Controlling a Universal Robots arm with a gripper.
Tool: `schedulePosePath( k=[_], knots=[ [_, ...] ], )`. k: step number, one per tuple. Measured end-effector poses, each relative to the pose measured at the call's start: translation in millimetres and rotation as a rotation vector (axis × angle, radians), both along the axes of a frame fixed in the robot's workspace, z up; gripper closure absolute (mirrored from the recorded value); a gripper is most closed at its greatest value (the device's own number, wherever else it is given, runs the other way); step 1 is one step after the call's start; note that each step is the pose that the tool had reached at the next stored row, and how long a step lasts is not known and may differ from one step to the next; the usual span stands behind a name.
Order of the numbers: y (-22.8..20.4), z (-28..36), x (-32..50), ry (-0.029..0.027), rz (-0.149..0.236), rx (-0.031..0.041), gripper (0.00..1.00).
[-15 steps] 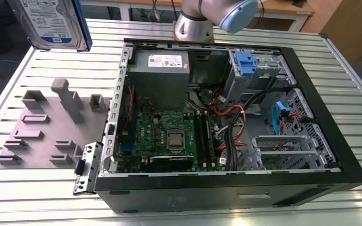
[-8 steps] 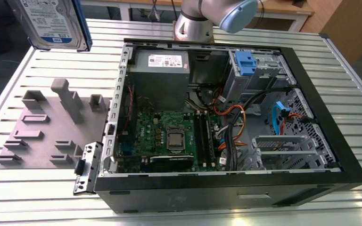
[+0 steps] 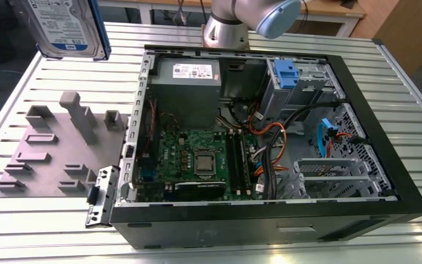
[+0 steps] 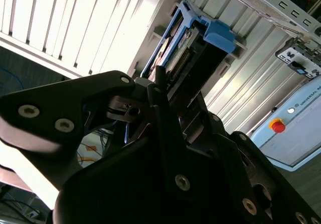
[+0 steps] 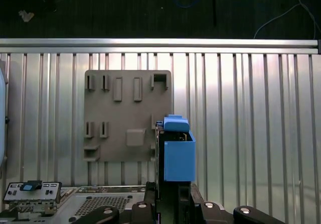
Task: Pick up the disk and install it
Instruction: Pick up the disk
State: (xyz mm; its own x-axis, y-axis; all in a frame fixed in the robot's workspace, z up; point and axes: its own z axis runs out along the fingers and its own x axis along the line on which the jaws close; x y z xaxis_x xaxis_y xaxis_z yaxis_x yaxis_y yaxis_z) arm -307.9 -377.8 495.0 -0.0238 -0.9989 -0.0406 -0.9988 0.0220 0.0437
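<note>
The disk [image 3: 68, 27], silver with a blue-and-white label and a blue carrier, hangs high above the table at the exterior view's upper left, over the grey fixture plate [image 3: 57, 148]. In both wrist views my gripper [image 4: 173, 96] is shut on the disk [image 4: 193, 45]. The first wrist view looks down on the disk [image 5: 175, 148] edge-on, blue end tab up, held by my gripper [image 5: 173, 191] above the plate [image 5: 125, 113]. The black fingers [image 4: 155, 91] hide the disk's near end.
An open computer case [image 3: 255, 220] lies on the slatted metal table [image 3: 416, 110], showing its motherboard [image 3: 196, 159], a grey power-supply box [image 3: 187, 82] and a drive bay with a blue bracket [image 3: 284, 74]. The arm's base [image 3: 229, 25] stands behind the case. A metal latch piece [image 3: 101, 195] lies beside the case.
</note>
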Motion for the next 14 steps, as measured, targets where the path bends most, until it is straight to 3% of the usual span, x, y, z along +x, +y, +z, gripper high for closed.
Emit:
schedulePosePath(
  k=[14],
  knots=[
    [0.0, -0.3, 22.1, 0.0000, 0.000, 0.0000, 0.65]
  ],
)
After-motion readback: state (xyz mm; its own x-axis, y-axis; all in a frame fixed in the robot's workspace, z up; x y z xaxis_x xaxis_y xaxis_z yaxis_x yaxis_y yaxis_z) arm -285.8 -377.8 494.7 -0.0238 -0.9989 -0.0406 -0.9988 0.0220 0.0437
